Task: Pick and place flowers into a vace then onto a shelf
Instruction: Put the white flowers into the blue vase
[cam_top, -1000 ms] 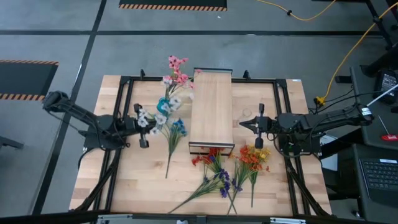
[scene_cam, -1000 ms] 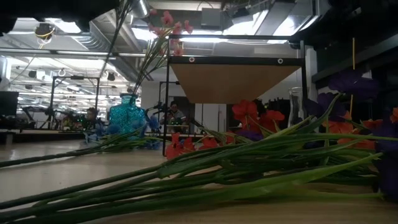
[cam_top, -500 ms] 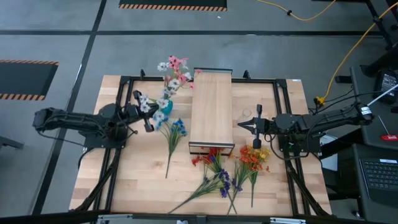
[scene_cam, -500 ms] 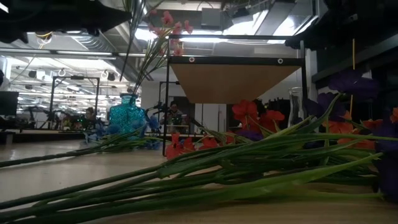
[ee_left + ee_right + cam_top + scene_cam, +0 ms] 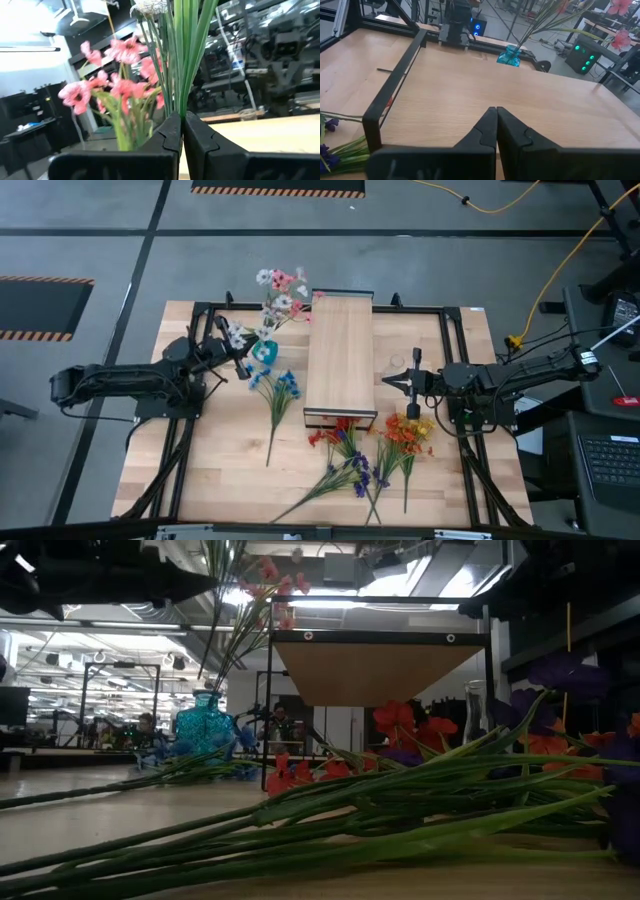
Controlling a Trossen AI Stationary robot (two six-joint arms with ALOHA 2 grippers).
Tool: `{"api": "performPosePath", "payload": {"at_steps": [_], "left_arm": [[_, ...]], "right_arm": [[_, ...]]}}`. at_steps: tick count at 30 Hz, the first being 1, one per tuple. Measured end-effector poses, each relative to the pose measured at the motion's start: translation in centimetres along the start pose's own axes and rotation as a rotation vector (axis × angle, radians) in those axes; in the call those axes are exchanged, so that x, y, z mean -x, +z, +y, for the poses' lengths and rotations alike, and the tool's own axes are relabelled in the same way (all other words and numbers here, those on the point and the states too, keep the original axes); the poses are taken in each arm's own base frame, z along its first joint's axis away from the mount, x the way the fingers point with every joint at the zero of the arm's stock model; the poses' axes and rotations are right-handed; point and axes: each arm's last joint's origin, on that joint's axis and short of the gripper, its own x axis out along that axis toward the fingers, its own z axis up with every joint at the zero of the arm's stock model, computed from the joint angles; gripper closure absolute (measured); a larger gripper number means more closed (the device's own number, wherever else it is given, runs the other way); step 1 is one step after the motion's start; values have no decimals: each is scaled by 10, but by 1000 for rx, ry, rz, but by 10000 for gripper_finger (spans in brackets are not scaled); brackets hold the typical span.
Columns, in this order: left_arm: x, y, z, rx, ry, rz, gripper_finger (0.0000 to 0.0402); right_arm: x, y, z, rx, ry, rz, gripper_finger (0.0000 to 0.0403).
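Observation:
My left gripper point(image 5: 243, 364) is shut on a white-bloomed sprig point(image 5: 281, 303) beside the teal glass vase point(image 5: 264, 352), which stands left of the shelf point(image 5: 340, 355) and holds a pink sprig point(image 5: 292, 281). In the low view the held stems point(image 5: 214, 610) slant down toward the vase point(image 5: 205, 720); whether they enter its mouth I cannot tell. A blue sprig point(image 5: 284, 387) lies on the table near the vase. Red, purple and orange sprigs point(image 5: 372, 450) lie at the shelf's near end. My right gripper point(image 5: 392, 380) is shut and waits right of the shelf. My left gripper pinches a bunch of green stems point(image 5: 183, 102) of the white sprig between its two fingers point(image 5: 170, 131), which lie across the stems. The sprig is lifted clear of the table. It stands steeply, with a white bloom point(image 5: 150, 6) above the fingers and next to the pink blooms point(image 5: 120, 85).
A small clear glass point(image 5: 397, 364) stands on the table between the shelf and my right gripper. The shelf's black frame point(image 5: 268, 690) rises close to the vase. A black rail frame point(image 5: 200, 315) runs round the tabletop. Bare wood lies left of the blue sprig point(image 5: 220, 450).
My left gripper has moved toward the table's far edge and closer to the vase, turning as it went. The white sprig has moved, still held up steeply, from having its blooms over the vase's near side to having them beside the pink ones.

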Motion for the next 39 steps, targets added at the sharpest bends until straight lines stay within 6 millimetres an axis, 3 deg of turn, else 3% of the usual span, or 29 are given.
{"api": "performPosePath", "payload": {"at_steps": [20, 39], "left_arm": [[-11, -16, 20, 32, -22, 18, 398], [-18, -33, 17, 65, -40, 114, 398]], "right_arm": [[0, 0, 0, -4, 0, 0, 395], [0, 0, 0, -7, 0, 0, 395]]}}
